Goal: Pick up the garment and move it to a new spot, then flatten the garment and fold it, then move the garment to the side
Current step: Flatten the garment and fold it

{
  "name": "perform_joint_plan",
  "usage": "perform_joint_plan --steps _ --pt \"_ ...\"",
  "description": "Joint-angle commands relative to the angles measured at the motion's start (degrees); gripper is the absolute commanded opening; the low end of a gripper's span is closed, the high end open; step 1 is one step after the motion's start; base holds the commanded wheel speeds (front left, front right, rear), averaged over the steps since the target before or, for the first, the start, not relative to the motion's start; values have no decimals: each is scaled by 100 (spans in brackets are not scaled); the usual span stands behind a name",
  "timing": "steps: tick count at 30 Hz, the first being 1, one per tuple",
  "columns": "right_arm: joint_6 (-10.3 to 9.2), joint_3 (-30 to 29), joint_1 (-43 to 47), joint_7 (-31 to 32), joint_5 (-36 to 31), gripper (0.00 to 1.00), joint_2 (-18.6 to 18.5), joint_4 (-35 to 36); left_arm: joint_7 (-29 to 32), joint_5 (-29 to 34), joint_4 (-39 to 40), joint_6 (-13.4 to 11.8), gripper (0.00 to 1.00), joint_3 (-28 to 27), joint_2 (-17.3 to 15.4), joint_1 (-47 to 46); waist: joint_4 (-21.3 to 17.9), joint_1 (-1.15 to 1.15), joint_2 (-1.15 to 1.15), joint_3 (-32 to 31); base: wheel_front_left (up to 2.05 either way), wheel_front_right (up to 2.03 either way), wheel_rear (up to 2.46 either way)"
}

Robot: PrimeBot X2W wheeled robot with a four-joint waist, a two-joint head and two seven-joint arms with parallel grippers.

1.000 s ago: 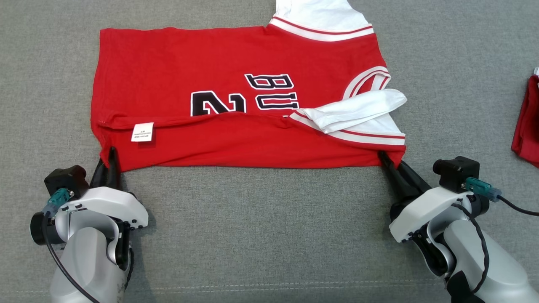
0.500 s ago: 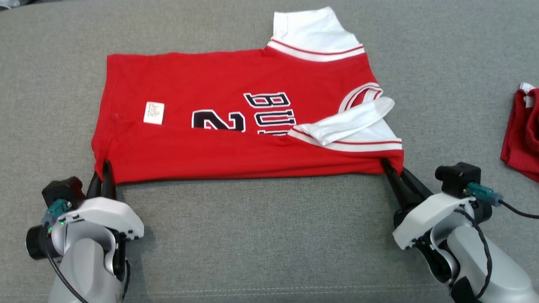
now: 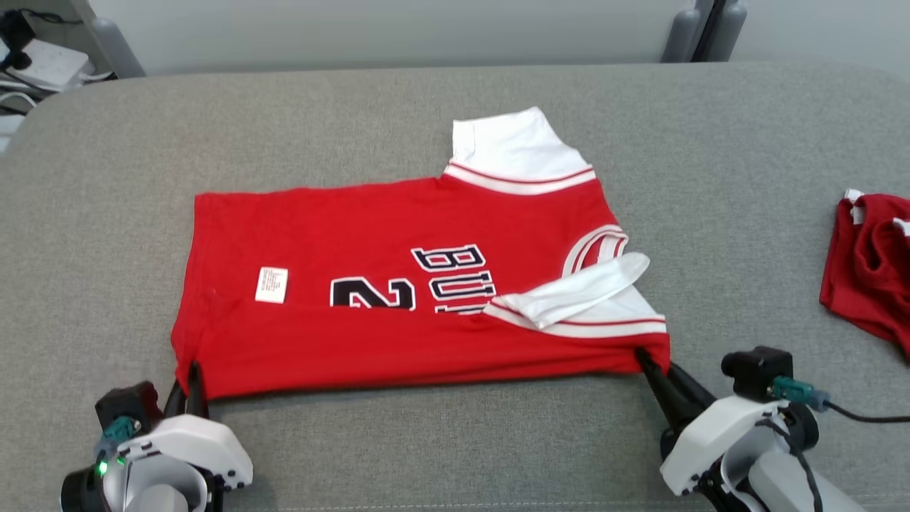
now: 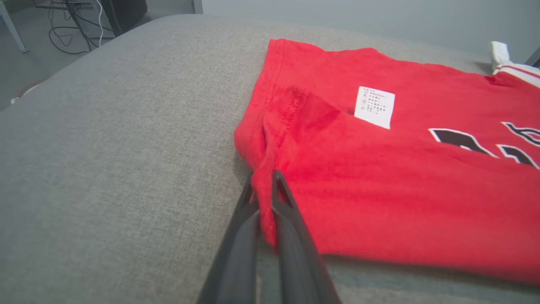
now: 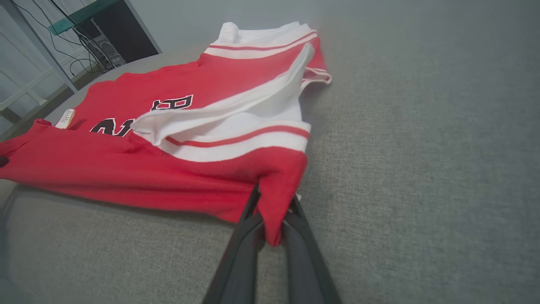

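Left end effector (image 4: pixel 263 182) and right end effector (image 5: pixel 275 198) each pinch the red garment (image 3: pixel 320 227) printed "BU" and "2".

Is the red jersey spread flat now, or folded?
Folded. The red jersey has its near part doubled over the rest, covering part of the black lettering; one white sleeve lies on top.

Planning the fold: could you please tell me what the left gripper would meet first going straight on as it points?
Probably the red jersey itself: the left gripper is shut on its corner, with bunched hem directly ahead.
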State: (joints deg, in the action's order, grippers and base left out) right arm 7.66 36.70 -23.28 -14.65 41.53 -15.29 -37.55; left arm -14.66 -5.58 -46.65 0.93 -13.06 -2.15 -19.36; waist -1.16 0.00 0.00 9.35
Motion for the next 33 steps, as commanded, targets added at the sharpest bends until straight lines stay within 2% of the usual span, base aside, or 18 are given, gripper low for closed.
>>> perform_joint_plan --steps 1,9,21,22,23,24,25,28,33 --pt "-17 88 164 -35 98 0 -140 106 -34 21 145 -110 0 -211 -177 120 -11 0 0 -143 0 0 0" --pt "-17 438 479 -35 313 0 -269 224 -34 -4 148 -109 0 -279 -142 463 -38 0 0 -354 0 0 0" --pt "-17 796 442 -35 526 0 -362 325 -34 112 189 -212 1 -301 -176 416 -126 0 0 -278 0 0 0" --pt "-17 804 434 -35 534 0 -370 314 -34 113 178 -215 42 -302 -175 414 -131 0 0 -278 0 0 0" --pt "-17 769 425 -35 543 24 -372 287 -34 107 153 -215 91 -305 -173 411 -134 0 0 -277 0 0 0" --pt "-17 721 415 -35 537 74 -370 262 -34 93 91 -217 100 -312 -169 408 -134 0 0 -281 0 0 0" --pt "-17 693 412 -35 532 100 -364 240 -34 85 45 -220 100 -313 -166 403 -130 0 0 -288 0 0 0" --pt "-17 468 375 -35 466 100 -375 212 -34 108 12 -284 100 -309 -160 416 -118 0 0 -314 0 0 0" --pt "-17 -296 394 -35 60 100 -375 343 -34 171 420 -398 100 -330 -156 536 -80 0 0 -399 0 0 0"
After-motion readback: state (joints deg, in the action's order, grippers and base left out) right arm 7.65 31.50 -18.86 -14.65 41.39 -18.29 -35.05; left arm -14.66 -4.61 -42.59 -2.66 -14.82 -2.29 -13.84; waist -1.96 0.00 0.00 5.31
